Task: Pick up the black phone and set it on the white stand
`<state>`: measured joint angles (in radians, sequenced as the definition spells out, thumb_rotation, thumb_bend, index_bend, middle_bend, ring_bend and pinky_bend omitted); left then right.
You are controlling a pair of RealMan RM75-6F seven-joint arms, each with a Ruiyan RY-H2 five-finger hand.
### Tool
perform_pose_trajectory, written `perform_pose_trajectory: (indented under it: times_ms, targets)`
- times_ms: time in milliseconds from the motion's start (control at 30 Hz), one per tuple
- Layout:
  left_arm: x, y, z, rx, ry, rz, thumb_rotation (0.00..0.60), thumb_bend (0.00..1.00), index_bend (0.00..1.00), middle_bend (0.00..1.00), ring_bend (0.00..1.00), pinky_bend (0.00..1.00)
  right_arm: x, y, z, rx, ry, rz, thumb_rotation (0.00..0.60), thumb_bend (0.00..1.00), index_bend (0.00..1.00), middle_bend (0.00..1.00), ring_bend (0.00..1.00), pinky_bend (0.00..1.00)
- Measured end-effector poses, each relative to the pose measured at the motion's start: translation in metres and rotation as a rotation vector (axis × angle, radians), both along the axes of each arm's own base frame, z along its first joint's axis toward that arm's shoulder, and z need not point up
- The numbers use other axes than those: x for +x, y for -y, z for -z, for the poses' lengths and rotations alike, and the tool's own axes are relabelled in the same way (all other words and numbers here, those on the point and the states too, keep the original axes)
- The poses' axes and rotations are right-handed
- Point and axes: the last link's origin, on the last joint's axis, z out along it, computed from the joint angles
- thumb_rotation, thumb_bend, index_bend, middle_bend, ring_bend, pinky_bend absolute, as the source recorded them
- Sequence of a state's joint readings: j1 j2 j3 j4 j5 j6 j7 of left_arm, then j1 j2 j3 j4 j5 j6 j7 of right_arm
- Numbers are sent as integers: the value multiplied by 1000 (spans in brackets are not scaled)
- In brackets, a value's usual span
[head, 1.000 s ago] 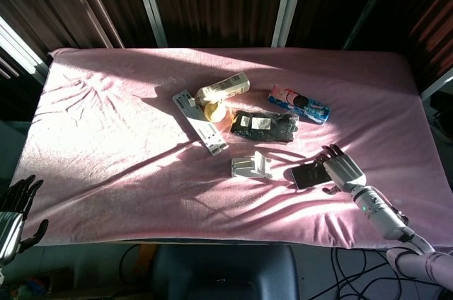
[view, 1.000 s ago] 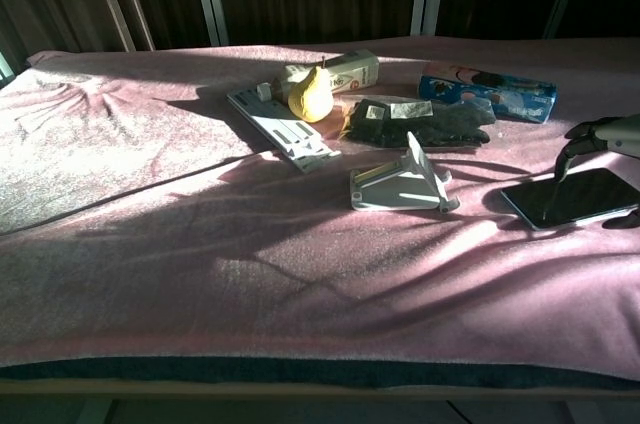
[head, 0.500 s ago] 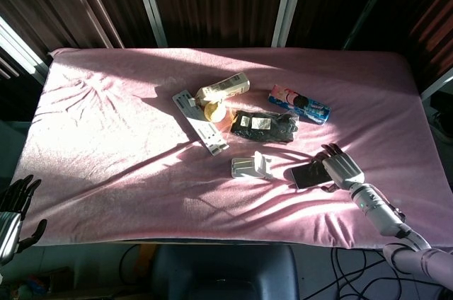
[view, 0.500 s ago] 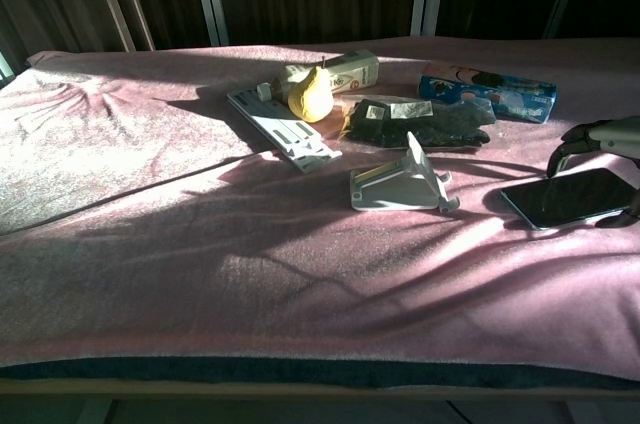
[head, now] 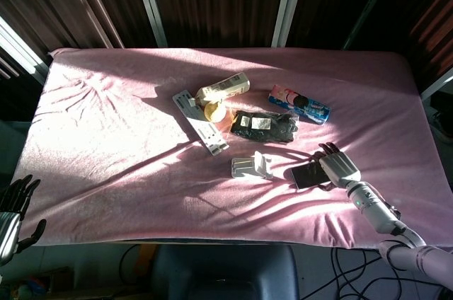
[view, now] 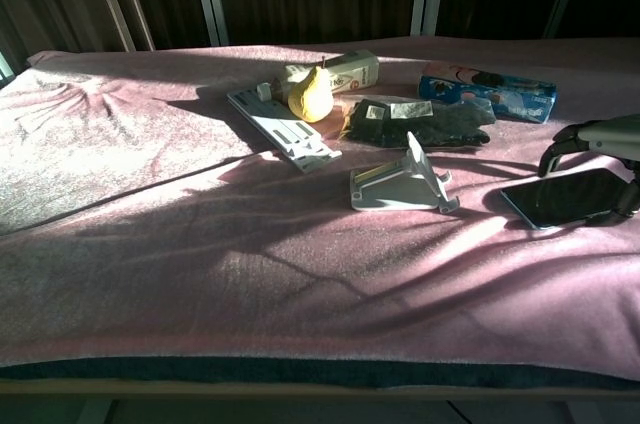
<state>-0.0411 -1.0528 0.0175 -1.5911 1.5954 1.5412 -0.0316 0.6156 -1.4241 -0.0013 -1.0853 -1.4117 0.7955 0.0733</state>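
The black phone [head: 308, 175] [view: 558, 198] lies flat on the pink cloth, right of the white stand [head: 251, 167] [view: 400, 187]. My right hand [head: 338, 165] [view: 598, 140] straddles the phone's right end. Its fingers [view: 556, 150] arch over the far edge and its thumb [view: 630, 197] presses the near edge, but it does not grip the phone yet. The stand sits upright and bare, a short gap from the phone. My left hand [head: 13, 214] hangs off the table's lower left corner, fingers apart and holding nothing. It does not show in the chest view.
Behind the stand lie a dark packet [head: 265, 125], a blue snack pack [head: 299, 104], a white strip [head: 199, 122], a cream bottle [head: 224, 89] and a yellow pear-shaped item [view: 311, 96]. Wrinkled pink cloth [head: 106, 144] covers the table.
My right hand has barely moved over the phone. Its fingers still arch over the far edge, with the thumb at the near edge. The left hand barely moved.
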Motion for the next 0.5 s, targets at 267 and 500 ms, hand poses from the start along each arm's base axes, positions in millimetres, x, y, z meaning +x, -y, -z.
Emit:
perform_pose_trajectory:
  times_ms: [267,500]
  targets:
    - [0,1,-2,4,3,2,600,369,0,0,1,122,2,1,3,10,-7,3,600,334,437,341,104,120]
    - [0,0,-1,3,3,3,600,369,0,0,1,122,2,2,3,17,-12,3,600,340,515,341,126,122]
